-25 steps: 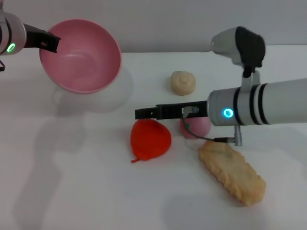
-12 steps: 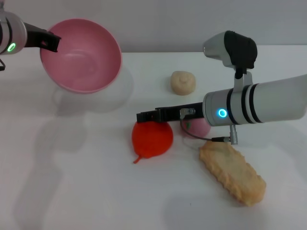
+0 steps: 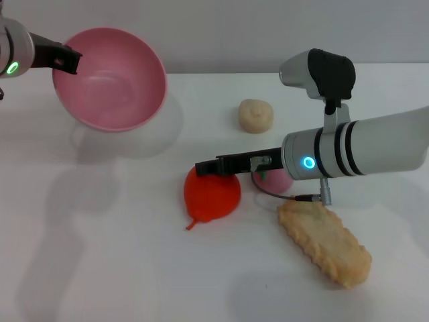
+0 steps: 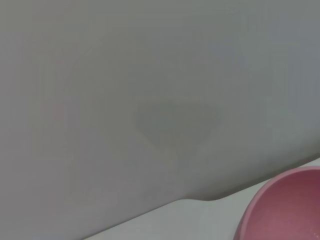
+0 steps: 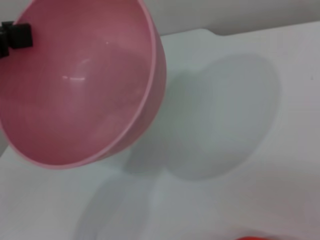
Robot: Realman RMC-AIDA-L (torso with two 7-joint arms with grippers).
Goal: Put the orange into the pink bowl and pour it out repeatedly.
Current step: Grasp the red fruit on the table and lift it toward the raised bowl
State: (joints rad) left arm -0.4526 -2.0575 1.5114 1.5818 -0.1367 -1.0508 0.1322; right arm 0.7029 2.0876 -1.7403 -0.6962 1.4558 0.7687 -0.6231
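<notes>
1. In the head view, we saw the left pincer [image 3: 67, 60] at the upper left of the frame, clamped on the rim of the pink bowl [image 3: 110, 77], which hung tilted above the white desk [image 3: 120, 255] with its mouth turned toward the camera and nothing inside it. The orange [image 3: 211, 196] lay on the desk at the centre of the frame, stem pointing lower left. The right pincer [image 3: 209, 166] reached in from the right and sat over the top of the orange; we could not tell whether its fingers were apart or together. Behind the arm lay a small pink ball [image 3: 276, 180], a beige bun [image 3: 255, 115] farther up, and a long crusty pastry [image 3: 325, 243] at the lower right.
2. In the left wrist view, we saw only an edge of the pink bowl [image 4: 285, 210] at the lower right, with grey wall above.
3. In the right wrist view, the pink bowl [image 5: 85, 85] filled the upper left, a dark finger [image 5: 15, 36] on its rim, its shadow on the desk [image 5: 260, 165]. A sliver of the orange [image 5: 252, 238] showed at the bottom edge.
</notes>
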